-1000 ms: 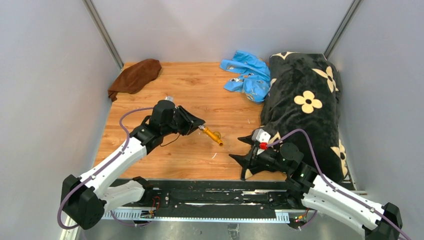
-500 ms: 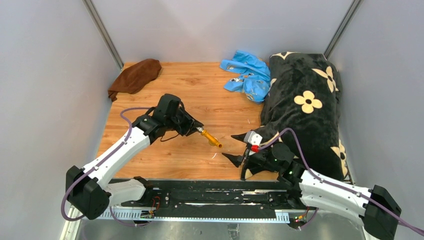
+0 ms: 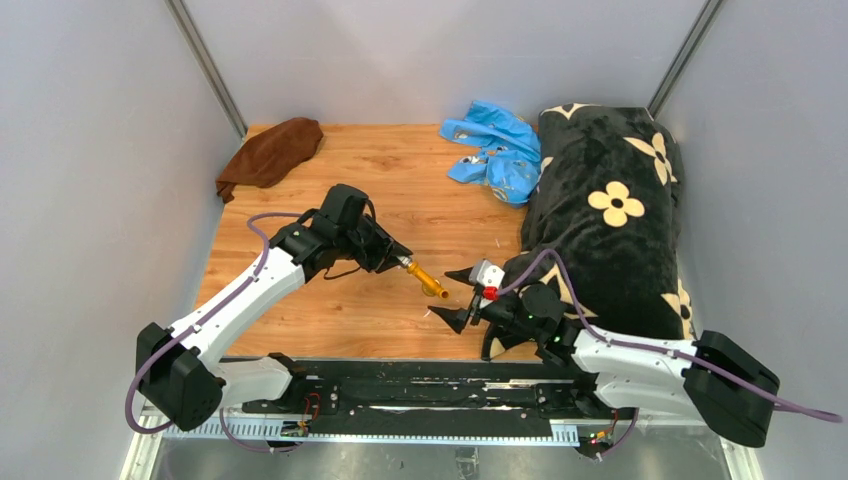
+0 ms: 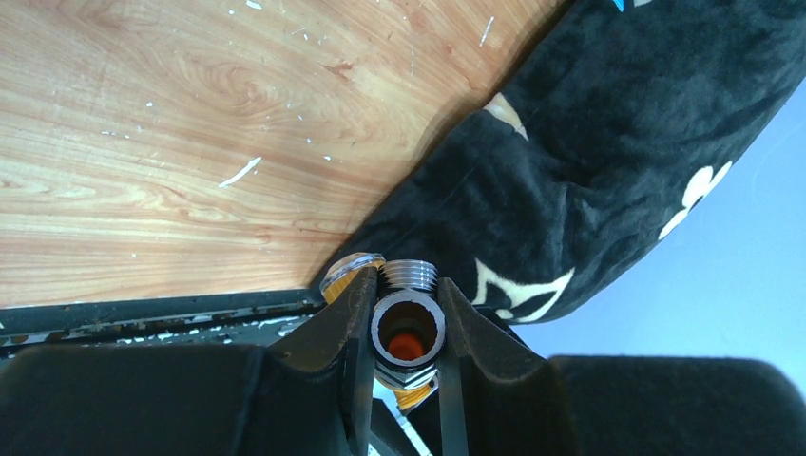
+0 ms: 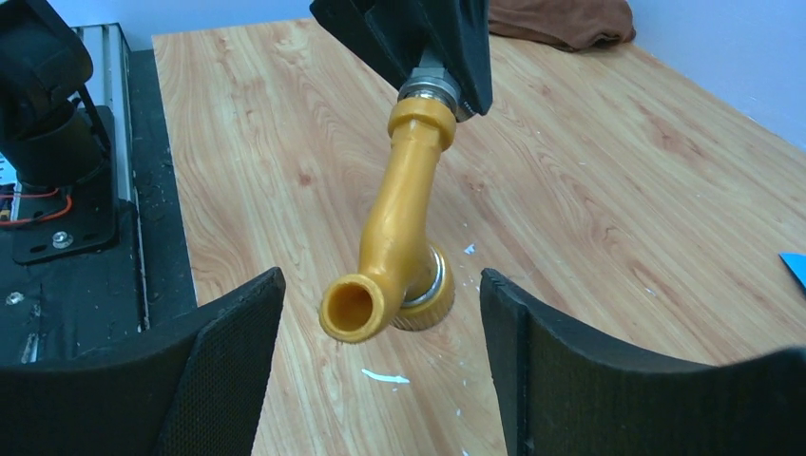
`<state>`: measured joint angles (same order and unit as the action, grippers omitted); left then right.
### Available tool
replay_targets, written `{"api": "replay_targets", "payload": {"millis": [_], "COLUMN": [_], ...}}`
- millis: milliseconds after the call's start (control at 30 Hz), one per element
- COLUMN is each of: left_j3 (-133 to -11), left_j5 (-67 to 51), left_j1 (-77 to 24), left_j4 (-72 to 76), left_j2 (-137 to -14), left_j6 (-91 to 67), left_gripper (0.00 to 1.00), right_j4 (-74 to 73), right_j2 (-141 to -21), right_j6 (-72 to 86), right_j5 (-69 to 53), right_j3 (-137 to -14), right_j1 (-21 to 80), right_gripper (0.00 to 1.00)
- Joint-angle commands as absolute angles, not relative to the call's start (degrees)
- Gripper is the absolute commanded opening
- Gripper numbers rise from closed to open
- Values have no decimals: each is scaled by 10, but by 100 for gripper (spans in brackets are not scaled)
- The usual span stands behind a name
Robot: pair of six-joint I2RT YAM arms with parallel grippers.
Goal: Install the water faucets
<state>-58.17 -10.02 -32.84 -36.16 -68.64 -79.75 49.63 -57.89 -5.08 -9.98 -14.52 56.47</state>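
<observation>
left jaws are clamped on the silver threaded end of the brass-orange faucet spout (image 3: pixel 425 277). in the left wrist view you look straight down the bore of that end, pinched from both sides. the spout sticks out from them toward the right jaws, angling down over the wooden table (image 3: pixel 400 190), roughly mid-width and near the front. can't tell whether its tip touches the wood.

right jaws are spread wide and holding nothing. from the right wrist camera the spout's open round mouth sits between the two pads (image 5: pixel 228 370), apart from both, with a gold-and-silver collar just behind the bend. in the top view those jaws sit just beside the spout tip.

other stuff: a black blanket with cream flowers (image 3: pixel 610 200) lies along the right side of the table, a crumpled blue plastic bag (image 3: pixel 497 150) touches its far-left edge, and a brown cloth (image 3: pixel 272 152) sits in the far-left corner — well apart from everything else.
</observation>
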Motion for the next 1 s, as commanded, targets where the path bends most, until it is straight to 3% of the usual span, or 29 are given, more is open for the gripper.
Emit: {"api": "replay_targets", "payload": {"millis": [0, 200, 333, 600, 800, 967], "left_j3": [-600, -600, -597, -596, -588, -532], "left_j5": [-106, -107, -113, -108, -112, -130], "left_j1": [-334, -335, -335, -335, -336, -336], "left_j4": [-356, -356, -356, -356, -336, -228], "left_j2": [-679, -681, -683, -679, -680, -659], "left_j6": [-809, -808, -807, -806, -802, -801], "left_gripper": [0, 0, 0, 0, 0, 0], "right_j4": [581, 624, 652, 701, 718, 722], "right_j2": [-609, -656, -677, -721, -731, -720], "right_j6": [-31, -19, -10, -4, 31, 104], "right_j5": [-85, -69, -49, -36, -33, -34], "right_j3": [-167, -173, -171, -173, -174, -166], "right_j1": [581, 587, 588, 588, 588, 588], "right_gripper": [73, 67, 58, 32, 1, 1]}}
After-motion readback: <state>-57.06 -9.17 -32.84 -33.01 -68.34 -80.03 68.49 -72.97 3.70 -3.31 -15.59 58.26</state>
